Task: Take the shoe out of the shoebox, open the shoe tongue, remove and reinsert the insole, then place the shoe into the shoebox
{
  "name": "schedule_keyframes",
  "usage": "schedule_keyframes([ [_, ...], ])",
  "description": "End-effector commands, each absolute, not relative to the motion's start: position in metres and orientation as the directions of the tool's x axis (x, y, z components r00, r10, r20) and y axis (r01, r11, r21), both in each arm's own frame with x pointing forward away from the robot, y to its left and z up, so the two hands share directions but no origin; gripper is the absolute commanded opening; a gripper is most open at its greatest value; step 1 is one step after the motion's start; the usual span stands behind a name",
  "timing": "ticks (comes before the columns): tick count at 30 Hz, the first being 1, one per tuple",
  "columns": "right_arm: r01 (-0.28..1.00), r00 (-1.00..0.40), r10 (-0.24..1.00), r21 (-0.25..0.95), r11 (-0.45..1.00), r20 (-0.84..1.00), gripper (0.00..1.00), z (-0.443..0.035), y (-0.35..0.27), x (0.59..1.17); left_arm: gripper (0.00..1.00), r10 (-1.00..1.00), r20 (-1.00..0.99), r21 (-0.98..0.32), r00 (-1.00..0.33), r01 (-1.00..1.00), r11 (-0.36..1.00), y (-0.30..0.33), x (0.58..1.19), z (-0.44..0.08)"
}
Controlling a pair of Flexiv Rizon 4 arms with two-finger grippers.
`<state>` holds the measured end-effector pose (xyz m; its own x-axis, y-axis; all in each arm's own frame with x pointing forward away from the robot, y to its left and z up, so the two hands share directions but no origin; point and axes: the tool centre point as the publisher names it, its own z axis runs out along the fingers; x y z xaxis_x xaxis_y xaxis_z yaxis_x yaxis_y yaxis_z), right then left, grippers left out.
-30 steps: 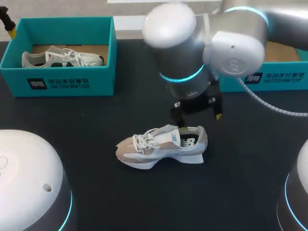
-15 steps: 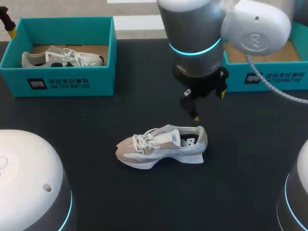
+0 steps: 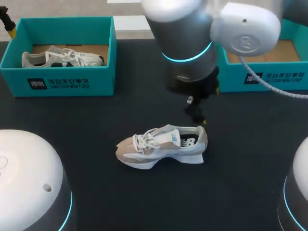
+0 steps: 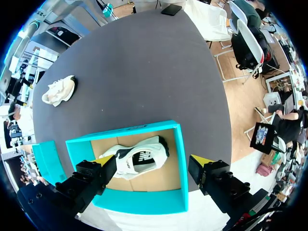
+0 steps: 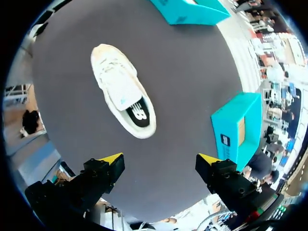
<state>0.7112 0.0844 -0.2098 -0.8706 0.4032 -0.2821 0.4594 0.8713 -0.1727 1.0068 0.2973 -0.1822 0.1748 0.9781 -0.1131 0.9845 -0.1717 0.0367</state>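
A beige-and-white shoe (image 3: 161,147) lies on its sole on the dark table, toe to the left. In the right wrist view this shoe (image 5: 122,91) sits ahead of my right gripper (image 5: 160,161), whose fingers are open and empty. Seen from the head view, that right gripper (image 3: 209,106) hangs just behind the shoe's heel, clear of it. My left gripper (image 4: 147,163) is open above the left teal shoebox (image 4: 180,159), which holds a second white shoe (image 4: 137,161). The right teal shoebox (image 3: 262,77) shows a bare cardboard floor.
The left shoebox (image 3: 57,79) stands at the back left and the right one at the back right. My left gripper (image 3: 8,24) shows only at the far back left corner. Both arm bases fill the front corners.
My right gripper has lifted away from the shoe's heel opening and turned. The shoe has stayed in place. The left arm has not moved.
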Motion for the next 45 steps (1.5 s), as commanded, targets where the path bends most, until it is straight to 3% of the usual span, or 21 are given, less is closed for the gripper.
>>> schedule_keyframes([
  [1,0.239,-0.96,0.235,-0.011,0.971,-0.15,1.0,-0.224,0.08,0.714,1.0,0.978,-0.111,0.037,0.175,0.984,-0.172,0.297,1.006,-0.182],
  [7,0.039,-0.992,0.056,0.14,0.989,-0.117,1.0,-0.234,0.074,0.709,1.0,0.978,-0.111,0.037,0.175,0.984,-0.172,0.297,1.006,-0.182],
  [16,-0.144,-0.974,-0.084,0.283,0.948,-0.211,1.0,-0.242,0.062,0.708,1.0,0.978,-0.111,0.037,0.175,0.984,-0.172,0.297,1.006,-0.182],
  [26,-0.18,-0.98,-0.134,0.38,0.907,-0.145,1.0,-0.252,0.044,0.713,1.0,0.978,-0.111,0.037,0.175,0.984,-0.172,0.297,1.006,-0.182],
  [45,-0.174,-0.982,-0.132,0.381,0.908,-0.133,1.0,-0.253,0.043,0.714,1.0,0.978,-0.111,0.037,0.175,0.984,-0.172,0.297,1.006,-0.182],
])
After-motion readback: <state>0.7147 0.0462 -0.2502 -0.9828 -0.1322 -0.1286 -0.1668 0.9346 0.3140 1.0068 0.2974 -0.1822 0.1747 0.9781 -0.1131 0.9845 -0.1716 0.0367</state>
